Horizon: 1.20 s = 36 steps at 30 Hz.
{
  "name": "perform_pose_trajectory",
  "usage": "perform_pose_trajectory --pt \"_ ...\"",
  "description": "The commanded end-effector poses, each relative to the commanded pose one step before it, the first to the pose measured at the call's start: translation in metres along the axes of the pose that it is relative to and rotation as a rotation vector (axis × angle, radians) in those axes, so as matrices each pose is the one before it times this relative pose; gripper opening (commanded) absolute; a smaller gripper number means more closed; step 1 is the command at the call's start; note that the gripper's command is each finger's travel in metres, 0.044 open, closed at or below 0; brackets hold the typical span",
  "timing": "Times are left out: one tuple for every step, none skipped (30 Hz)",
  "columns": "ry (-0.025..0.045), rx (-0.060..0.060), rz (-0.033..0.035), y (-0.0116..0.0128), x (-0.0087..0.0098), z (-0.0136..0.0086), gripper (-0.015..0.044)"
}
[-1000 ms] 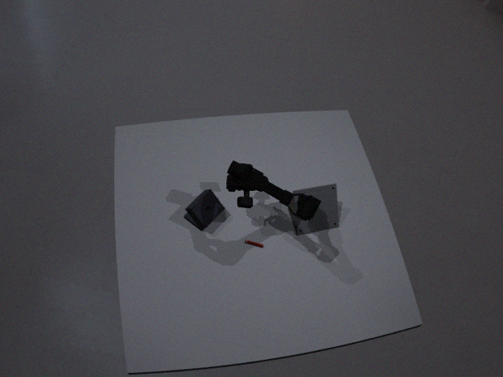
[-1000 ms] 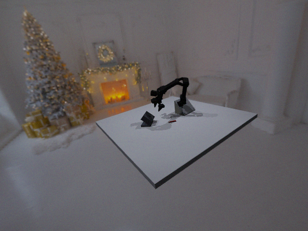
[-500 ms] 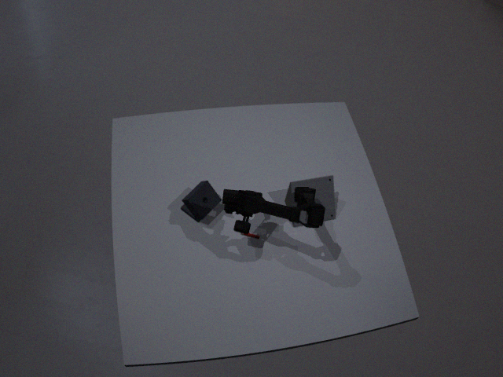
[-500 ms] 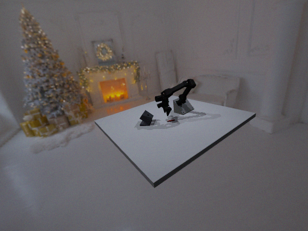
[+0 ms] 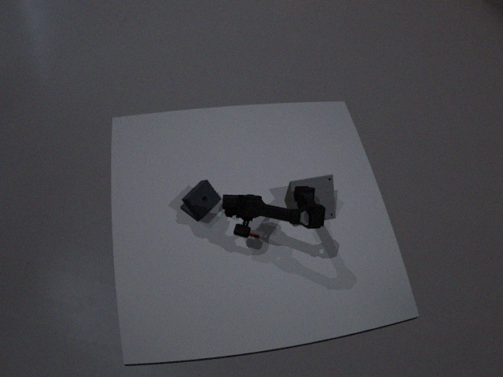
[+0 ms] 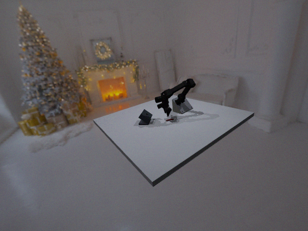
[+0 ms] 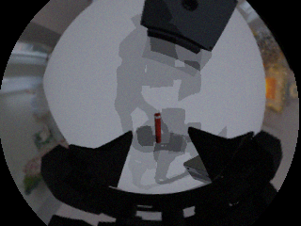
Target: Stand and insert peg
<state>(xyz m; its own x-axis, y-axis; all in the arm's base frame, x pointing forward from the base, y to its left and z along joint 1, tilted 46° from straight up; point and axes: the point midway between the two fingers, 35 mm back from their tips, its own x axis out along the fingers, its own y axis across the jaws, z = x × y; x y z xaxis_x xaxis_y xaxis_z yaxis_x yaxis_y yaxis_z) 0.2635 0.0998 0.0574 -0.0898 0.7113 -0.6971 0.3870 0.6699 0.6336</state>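
The red peg [image 5: 254, 235] [image 6: 169, 120] [image 7: 158, 129] lies flat on the table [image 5: 203, 292] [image 6: 159, 149]. In the wrist view its white band is near the upper end, towards the panel. My gripper [image 5: 242, 231] [image 6: 168, 115] [image 7: 160, 132] is open and empty, above the peg and pointing down; in the wrist view the peg shows between the two fingertips. In the top view the gripper hides part of the peg. The dark sloped panel [image 5: 196, 203] [image 6: 144, 116] [image 7: 174, 21] stands beyond the peg, with its round hole [image 5: 204, 199] [image 7: 190, 4] in the face.
The arm's grey base block [image 5: 324, 195] [image 6: 181, 107] [image 7: 199, 169] stands on the opposite side of the peg from the panel. The arm reaches over the table between the base and the panel. Arm shadows fall around the peg.
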Motion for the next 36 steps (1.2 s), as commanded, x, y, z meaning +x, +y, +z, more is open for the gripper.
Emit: perform_pose_trajectory --pt "0.00259 0.0052 0.00414 0.00027 0.00655 -0.00009 0.0440" --pt "-0.00011 0.0000 -0.00013 0.00001 0.00165 0.00013 0.0440" --pt "-0.00010 0.0000 -0.00012 0.00001 0.00164 0.00012 0.0440" --pt "-0.00009 0.0000 -0.00010 0.00001 0.00164 0.00011 0.0440" --pt "-0.00008 0.0000 -0.00008 0.00001 0.00164 0.00010 0.0440" --pt "-0.00007 0.0000 -0.00007 0.00001 0.00164 0.00008 0.0440" --pt "-0.00006 0.0000 -0.00005 0.00001 0.00164 0.00007 0.0440" --pt "-0.00005 0.0000 -0.00003 0.00002 0.00163 0.00006 0.0440" --pt "-0.00004 0.0000 -0.00002 0.00002 0.00163 0.00005 0.0440" --pt "-0.00003 0.0000 0.00000 0.00002 0.00163 0.00004 0.0440" --pt "-0.00002 0.0000 0.00002 0.00002 0.00163 0.00002 0.0440" --pt "-0.00001 0.0000 0.00003 0.00002 0.00162 0.00001 0.0440" --pt "0.00000 0.0000 0.00005 0.00002 0.00162 0.00000 0.0440" --pt "0.00001 0.0000 0.00006 0.00002 0.00162 -0.00001 0.0440" --pt "0.00002 0.0000 0.00008 0.00002 0.00161 -0.00002 0.0440" --pt "0.00003 0.0000 0.00009 0.00002 0.00161 -0.00004 0.0440" --pt "0.00004 0.0000 0.00011 0.00002 0.00161 -0.00005 0.0440" --pt "0.00006 0.0000 0.00012 0.00002 0.00161 -0.00006 0.0440" --pt "0.00007 0.0000 0.00014 0.00002 0.00160 -0.00007 0.0440" --pt "0.00008 0.0000 0.00015 0.00002 0.00160 -0.00008 0.0440" --pt "0.00009 0.0000 0.00017 0.00002 0.00160 -0.00010 0.0440" --pt "0.00010 0.0000 0.00018 0.00002 0.00159 -0.00011 0.0440" --pt "0.00012 0.0000 0.00020 0.00002 0.00159 -0.00012 0.0440" --pt "0.00013 0.0000 0.00021 0.00002 0.00159 -0.00013 0.0440" --pt "0.00014 0.0000 0.00023 0.00002 0.00158 -0.00014 0.0440" --pt "0.00015 0.0000 0.00024 0.00002 0.00158 -0.00015 0.0440" --pt "0.00017 0.0000 0.00026 0.00002 0.00157 -0.00017 0.0440" --pt "0.00018 0.0000 0.00027 0.00001 0.00157 -0.00018 0.0440" --pt "0.00019 0.0000 0.00028 0.00001 0.00157 -0.00019 0.0440" --pt "0.00021 0.0000 0.00030 0.00001 0.00156 -0.00020 0.0440" --pt "0.00022 0.0000 0.00031 0.00001 0.00156 -0.00021 0.0440" --pt "0.00023 0.0000 0.00033 0.00001 0.00156 -0.00022 0.0440" --pt "0.00025 0.0000 0.00034 0.00001 0.00155 -0.00024 0.0440" --pt "0.00026 0.0000 0.00035 0.00001 0.00155 -0.00025 0.0440" --pt "0.00027 0.0000 0.00037 0.00001 0.00154 -0.00026 0.0440" --pt "0.00029 0.0000 0.00038 0.00001 0.00153 -0.00027 0.0440"
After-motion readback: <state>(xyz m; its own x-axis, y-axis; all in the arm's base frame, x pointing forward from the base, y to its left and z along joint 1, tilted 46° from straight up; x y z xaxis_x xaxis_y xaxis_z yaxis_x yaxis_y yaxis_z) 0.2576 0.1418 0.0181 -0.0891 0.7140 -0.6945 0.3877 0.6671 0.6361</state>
